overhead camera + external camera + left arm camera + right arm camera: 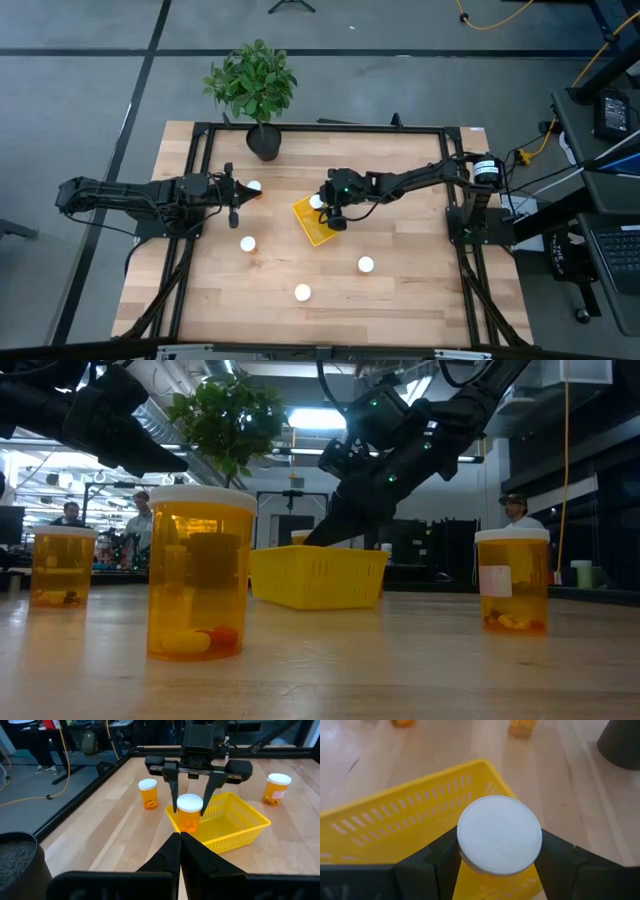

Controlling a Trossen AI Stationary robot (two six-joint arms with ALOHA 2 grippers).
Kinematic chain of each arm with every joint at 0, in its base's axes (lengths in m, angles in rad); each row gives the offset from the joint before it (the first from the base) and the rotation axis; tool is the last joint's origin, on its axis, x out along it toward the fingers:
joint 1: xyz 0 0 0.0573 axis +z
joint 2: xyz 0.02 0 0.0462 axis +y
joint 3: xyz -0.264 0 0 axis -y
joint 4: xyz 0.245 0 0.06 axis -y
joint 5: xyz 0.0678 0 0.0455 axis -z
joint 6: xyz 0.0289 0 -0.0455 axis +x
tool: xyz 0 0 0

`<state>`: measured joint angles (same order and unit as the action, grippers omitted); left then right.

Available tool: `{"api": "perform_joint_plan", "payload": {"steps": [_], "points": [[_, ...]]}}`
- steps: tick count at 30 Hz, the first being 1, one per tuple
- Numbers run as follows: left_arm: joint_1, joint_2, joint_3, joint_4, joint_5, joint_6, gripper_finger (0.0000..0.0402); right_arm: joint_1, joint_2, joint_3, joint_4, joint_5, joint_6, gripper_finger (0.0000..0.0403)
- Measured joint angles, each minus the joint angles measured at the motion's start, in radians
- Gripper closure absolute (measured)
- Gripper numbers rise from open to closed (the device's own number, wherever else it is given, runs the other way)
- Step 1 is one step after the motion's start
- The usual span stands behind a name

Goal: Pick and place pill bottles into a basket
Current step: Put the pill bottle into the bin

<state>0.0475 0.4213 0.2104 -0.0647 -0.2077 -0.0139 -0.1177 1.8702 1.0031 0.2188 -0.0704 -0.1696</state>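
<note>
Placement step in hand: one pill bottle (189,812) is clamped by its cap in the right gripper (190,805), held upright over one end of the basket (245,822). Lowering inside the wall, then release, is judged next. The left gripper (235,201) waits fully closed, empty.
</note>
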Motion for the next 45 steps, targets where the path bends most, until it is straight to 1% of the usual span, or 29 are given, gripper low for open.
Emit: {"api": "perform_joint_plan", "payload": {"steps": [24, 28, 38, 41, 45], "points": [[0.0, 0.0, 0.0, 0.0, 0.0, -0.002, 0.0397, -0.006, 0.024, 0.0, 0.009, 0.001, -0.045, 0.0184], [0.0, 0.0, 0.0, 0.0, 0.0, -0.002, 0.0394, -0.006, 0.024, 0.0, 0.01, 0.043, -0.047, 0.0183], [0.0, 0.0, 0.0, 0.0, 0.0, 0.0, 0.0395, -0.006, 0.023, 0.0, 0.01, 0.044, -0.049, 0.0147], [0.0, 0.0, 0.0, 0.0, 0.0, 0.0, 0.0393, -0.006, 0.023, 0.0, 0.01, 0.045, -0.049, 0.014], [0.0, 0.0, 0.0, 0.0, 0.0, 0.0, 0.0396, -0.006, 0.023, 0.0, 0.01, 0.078, -0.068, 0.0139]]}}
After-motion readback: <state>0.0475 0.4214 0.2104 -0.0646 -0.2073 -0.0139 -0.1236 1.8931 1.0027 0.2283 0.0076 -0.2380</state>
